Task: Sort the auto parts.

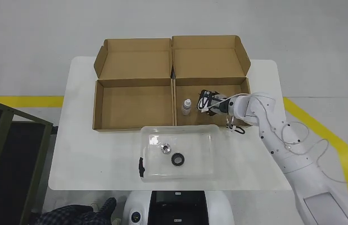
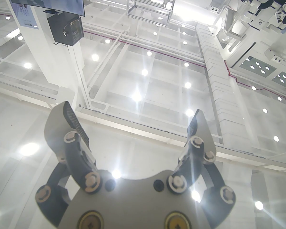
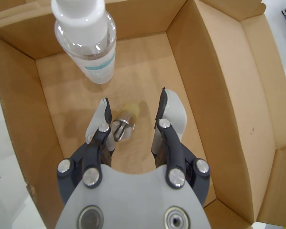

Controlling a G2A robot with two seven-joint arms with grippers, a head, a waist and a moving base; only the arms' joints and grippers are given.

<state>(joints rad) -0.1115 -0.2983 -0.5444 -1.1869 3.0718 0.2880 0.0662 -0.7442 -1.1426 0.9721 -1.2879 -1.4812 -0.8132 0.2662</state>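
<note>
Surface: white counter (image 1: 78,140) carrying two open cardboard boxes side by side, with a clear tray (image 1: 202,163) in front of them.
Left box (image 1: 134,107): bare floor.
Right box (image 3: 228,96): holds an upright bottle (image 3: 90,46) and a small metal part (image 3: 125,120) with a pale cap.
Tray contents: black ring (image 1: 177,160) and a silver fitting (image 1: 165,148), awaiting sorting.
Right gripper (image 3: 134,96): inside the right box, fingers spread, grasping nothing; the small metal part sits between them, close against one finger.
Left gripper (image 2: 131,108): released, empty, pointing at the ceiling.
Step, judged: deposit of the part.
Handling advice: lift straight up, check the part does not cling to the finger, stay clear of the bottle and box walls.
</note>
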